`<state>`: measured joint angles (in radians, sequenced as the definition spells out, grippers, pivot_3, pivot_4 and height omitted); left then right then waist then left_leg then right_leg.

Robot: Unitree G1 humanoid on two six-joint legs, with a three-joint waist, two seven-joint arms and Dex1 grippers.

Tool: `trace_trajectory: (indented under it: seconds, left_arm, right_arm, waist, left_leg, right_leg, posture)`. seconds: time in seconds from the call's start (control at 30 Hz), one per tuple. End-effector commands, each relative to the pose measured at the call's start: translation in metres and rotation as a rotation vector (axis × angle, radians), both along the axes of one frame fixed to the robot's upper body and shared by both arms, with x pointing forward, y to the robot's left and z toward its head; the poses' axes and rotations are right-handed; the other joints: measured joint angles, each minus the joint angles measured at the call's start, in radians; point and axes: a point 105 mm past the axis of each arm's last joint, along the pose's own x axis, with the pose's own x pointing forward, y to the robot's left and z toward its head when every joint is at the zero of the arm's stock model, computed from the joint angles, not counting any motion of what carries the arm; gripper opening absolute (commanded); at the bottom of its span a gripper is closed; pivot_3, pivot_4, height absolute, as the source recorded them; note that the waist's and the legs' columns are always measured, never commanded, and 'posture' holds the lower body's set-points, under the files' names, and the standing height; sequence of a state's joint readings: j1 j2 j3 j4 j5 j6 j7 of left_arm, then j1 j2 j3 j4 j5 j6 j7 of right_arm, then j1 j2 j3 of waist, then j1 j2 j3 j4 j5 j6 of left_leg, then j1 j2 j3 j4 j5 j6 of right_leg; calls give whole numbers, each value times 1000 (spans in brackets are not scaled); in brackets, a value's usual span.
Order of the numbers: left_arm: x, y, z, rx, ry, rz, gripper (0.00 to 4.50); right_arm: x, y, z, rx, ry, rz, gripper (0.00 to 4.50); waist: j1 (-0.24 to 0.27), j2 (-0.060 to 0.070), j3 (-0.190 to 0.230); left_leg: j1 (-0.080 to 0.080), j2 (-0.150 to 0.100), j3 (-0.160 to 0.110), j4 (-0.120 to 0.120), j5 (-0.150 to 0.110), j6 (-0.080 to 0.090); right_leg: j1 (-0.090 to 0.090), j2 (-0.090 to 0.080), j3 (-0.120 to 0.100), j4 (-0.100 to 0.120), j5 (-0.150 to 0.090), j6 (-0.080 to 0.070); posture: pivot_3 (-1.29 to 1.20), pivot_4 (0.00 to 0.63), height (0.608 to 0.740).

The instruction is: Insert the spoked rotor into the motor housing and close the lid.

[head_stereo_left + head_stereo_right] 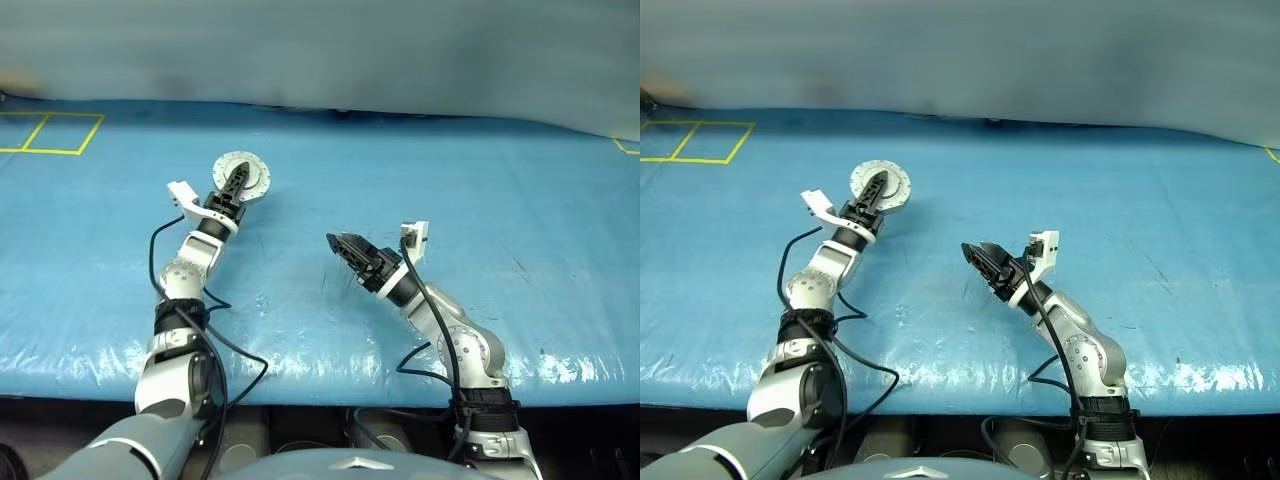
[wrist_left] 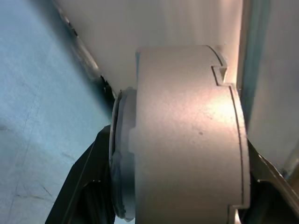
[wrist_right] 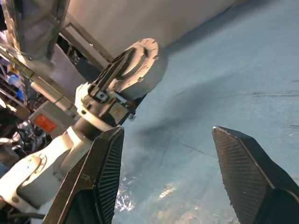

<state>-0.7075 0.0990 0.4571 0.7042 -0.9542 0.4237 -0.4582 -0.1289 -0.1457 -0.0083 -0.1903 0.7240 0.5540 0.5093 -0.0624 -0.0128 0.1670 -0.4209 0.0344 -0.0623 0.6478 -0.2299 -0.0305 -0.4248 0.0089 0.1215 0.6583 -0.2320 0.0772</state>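
Observation:
The motor housing, a round grey puck, is at the back left of the blue table. My left gripper is shut on it, with one black finger across its top face and the other beneath. The left wrist view shows the housing's grey side wall close up between the fingers. The lid looks closed on the housing, pale ringed face up. The spoked rotor is hidden. Near the table's middle, my right gripper is open with nothing between its fingers.
Yellow tape squares mark the sheet at the far left, and a yellow corner at the far right. A grey wall runs behind the table. The front edge is close to my arms.

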Motion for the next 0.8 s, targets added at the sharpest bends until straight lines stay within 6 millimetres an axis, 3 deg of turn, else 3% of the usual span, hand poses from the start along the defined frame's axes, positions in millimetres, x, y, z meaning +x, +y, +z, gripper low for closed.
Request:
trace_trajectory:
  seconds: [0.03,0.17,0.37,0.47,0.57,0.8]
  left_arm:
    - [13,-11,14,30,-36,-15,2583]
    - [23,-27,5,58,29,-19,2583]
    - [26,-31,-15,96,113,18,2583]
    - [23,-34,-22,126,130,-7,3330]
    - [21,-30,-28,173,135,-4,4358]
    - [9,6,-40,294,114,68,4469]
  right_arm:
    - [-15,9,10,-105,-138,68,3145]
    - [-26,11,-8,-285,-188,101,3145]
    - [-24,8,-11,-303,-197,64,3145]
    - [-24,9,-11,-305,-203,61,3167]
    - [-22,11,-10,-293,-202,63,3167]
    - [-18,13,-10,-256,-187,60,3167]
  waist:
    - [-5,0,0]
    - [-6,-1,0]
    - [-6,-1,1]
    - [-4,-1,1]
    - [-5,-1,1]
    - [-22,-1,1]
  left_leg:
    - [0,0,0,-1,0,0]
    - [-1,0,0,-2,0,0]
    - [-1,0,0,0,0,-1]
    - [0,0,0,0,1,-1]
    - [4,0,0,0,1,-1]
    - [12,1,0,0,1,-1]
  right_leg:
    - [-1,0,0,0,0,0]
    - [-2,0,0,0,-1,-1]
    - [-2,0,0,1,-1,-1]
    - [-2,0,0,2,-1,-1]
    - [3,0,0,2,-1,-1]
    - [10,1,0,3,0,0]
  posture:
    - [0,150,740]
    - [0,150,740]
    - [0,150,740]
    - [0,150,740]
    - [0,150,740]
    - [0,150,740]
